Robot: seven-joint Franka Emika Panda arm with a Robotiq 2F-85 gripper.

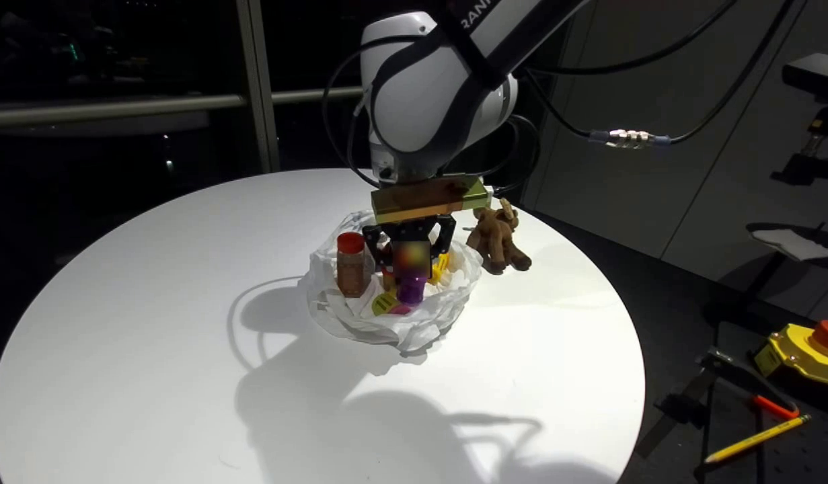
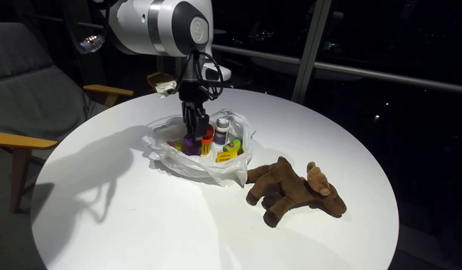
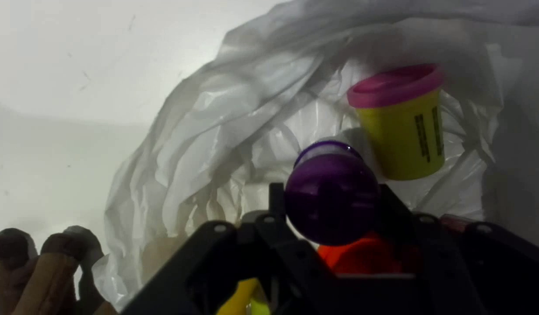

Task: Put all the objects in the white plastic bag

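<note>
The white plastic bag (image 1: 333, 321) lies open on the table, its wrinkled rim (image 2: 200, 173) spread wide. Down inside it, my gripper (image 3: 331, 199) is shut on a purple container (image 3: 332, 197), a finger against each side; whether its base rests on the bag floor I cannot tell. Around it in the bag are a yellow tub with a pink lid (image 3: 400, 131), a red-lidded jar (image 1: 351, 269), a white bottle (image 2: 221, 132), a yellow tub (image 2: 226, 156), a green toy (image 2: 234, 145) and an orange tub (image 2: 206, 145). A brown plush animal (image 2: 294, 187) lies outside, close to the bag.
The round white table (image 1: 185, 302) carries the bag and the plush. A window with a metal rail (image 1: 118, 111) stands behind it. A chair (image 2: 24, 75) is near the table edge. A red-topped yellow button box (image 1: 807, 353) sits off to the side.
</note>
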